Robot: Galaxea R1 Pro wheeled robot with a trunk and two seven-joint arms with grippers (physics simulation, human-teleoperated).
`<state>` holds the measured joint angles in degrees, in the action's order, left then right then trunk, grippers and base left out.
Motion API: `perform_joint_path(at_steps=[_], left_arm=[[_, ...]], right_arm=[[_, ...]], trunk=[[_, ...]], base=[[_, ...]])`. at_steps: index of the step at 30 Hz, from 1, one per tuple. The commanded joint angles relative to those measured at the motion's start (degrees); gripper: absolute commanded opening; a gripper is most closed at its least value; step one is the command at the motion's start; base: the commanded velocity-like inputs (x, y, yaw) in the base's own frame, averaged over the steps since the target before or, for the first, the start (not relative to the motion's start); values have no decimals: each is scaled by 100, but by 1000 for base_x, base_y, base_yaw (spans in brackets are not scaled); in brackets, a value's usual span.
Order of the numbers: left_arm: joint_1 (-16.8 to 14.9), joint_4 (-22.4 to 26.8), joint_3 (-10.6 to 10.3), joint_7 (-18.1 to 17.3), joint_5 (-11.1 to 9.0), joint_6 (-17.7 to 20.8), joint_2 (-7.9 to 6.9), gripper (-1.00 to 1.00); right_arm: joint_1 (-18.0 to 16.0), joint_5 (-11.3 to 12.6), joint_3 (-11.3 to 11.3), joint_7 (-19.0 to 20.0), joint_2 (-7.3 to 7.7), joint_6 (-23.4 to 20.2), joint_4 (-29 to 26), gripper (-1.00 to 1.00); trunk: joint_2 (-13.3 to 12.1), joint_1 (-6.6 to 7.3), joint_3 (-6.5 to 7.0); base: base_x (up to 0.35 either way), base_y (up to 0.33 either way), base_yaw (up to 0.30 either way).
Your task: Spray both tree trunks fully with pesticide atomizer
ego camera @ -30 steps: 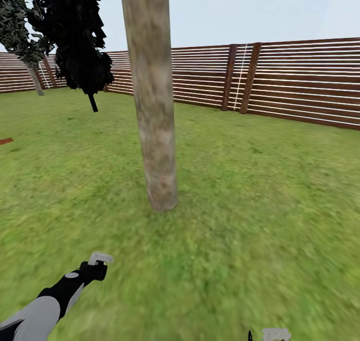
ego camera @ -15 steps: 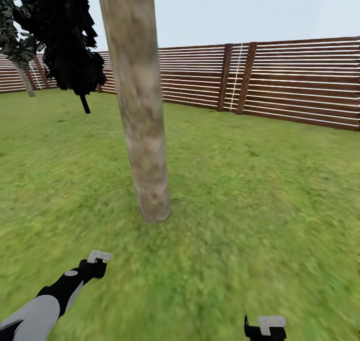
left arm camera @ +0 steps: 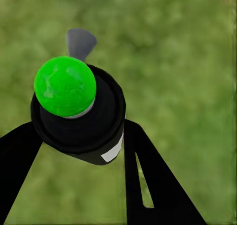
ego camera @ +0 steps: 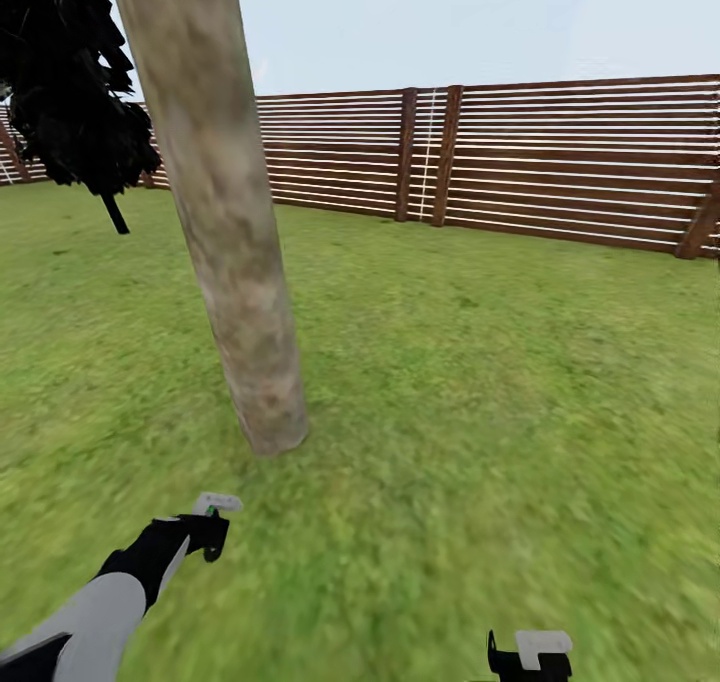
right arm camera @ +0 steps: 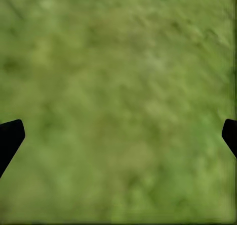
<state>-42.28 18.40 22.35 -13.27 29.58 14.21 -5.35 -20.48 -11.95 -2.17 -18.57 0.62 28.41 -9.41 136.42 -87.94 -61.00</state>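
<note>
a fenced garden outdoors: a wide green grass lawn [ego camera: 480, 362], a brown horizontal-slat wooden fence [ego camera: 560, 162], a thick mottled grey-brown tree trunk [ego camera: 225, 232], pale blue sky [ego camera: 450, 22].

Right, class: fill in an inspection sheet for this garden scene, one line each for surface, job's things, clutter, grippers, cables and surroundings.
Surface: green lawn.
Job's things: spray bottle, black with a green tip, held between the left gripper's fingers; tree trunk rising from the grass.
Clutter: nothing seen.
Grippers: left gripper shut on the bottle; right gripper open over bare grass.
Cables: nothing seen.
Surroundings: brown slatted fence, a dark cypress, pale sky.
</note>
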Motion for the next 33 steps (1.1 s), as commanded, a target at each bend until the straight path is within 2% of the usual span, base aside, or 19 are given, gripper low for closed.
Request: perform_joint_path(at_steps=[1,3,8,17,21,27,29,31,32,33], left_arm=[[3,26,-12,-1,9,83,26,-100],[34,67,-40,-15,12,234,55,-100],[78,74,-23,-11,14,257,18,-100],[86,68,-44,0,13,204,39,-100],[80,72,-29,1,10,183,46,-100],[68,108,-19,17,4,179,79,-100],[75,382,-6,-5,5,185,73,-100],[78,553,-29,-19,4,194,114,-100],[75,599,-38,-21,9,196,250,-100],[72,631,-47,-17,19,186,450,-100]], right_arm=[[0,0,-1,-2,0,-1,0,100],[0,0,-3,-4,0,-2,1,100],[0,0,-1,-5,0,-2,0,100],[0,8,-10,-32,3,0,35,100],[0,9,-12,-32,8,-2,35,100],[0,9,-12,-32,9,0,35,100],[0,9,-18,-32,15,1,35,100],[0,9,-20,-32,17,3,35,100],[0,9,-20,-32,17,1,35,100],[0,9,-20,-32,17,1,40,100]], trunk=[[0,0,0],[0,0,0],[0,0,0],[0,0,0],[0,0,0],[0,0,0],[0,0,0],[0,0,0],[0,0,0],[0,0,0]], base=[[0,0,-79],[0,0,-27],[40,0,-2],[279,0,-32],[26,0,-220],[-134,38,-27],[-85,22,-1],[-24,6,0],[-10,2,0],[-4,1,0]])
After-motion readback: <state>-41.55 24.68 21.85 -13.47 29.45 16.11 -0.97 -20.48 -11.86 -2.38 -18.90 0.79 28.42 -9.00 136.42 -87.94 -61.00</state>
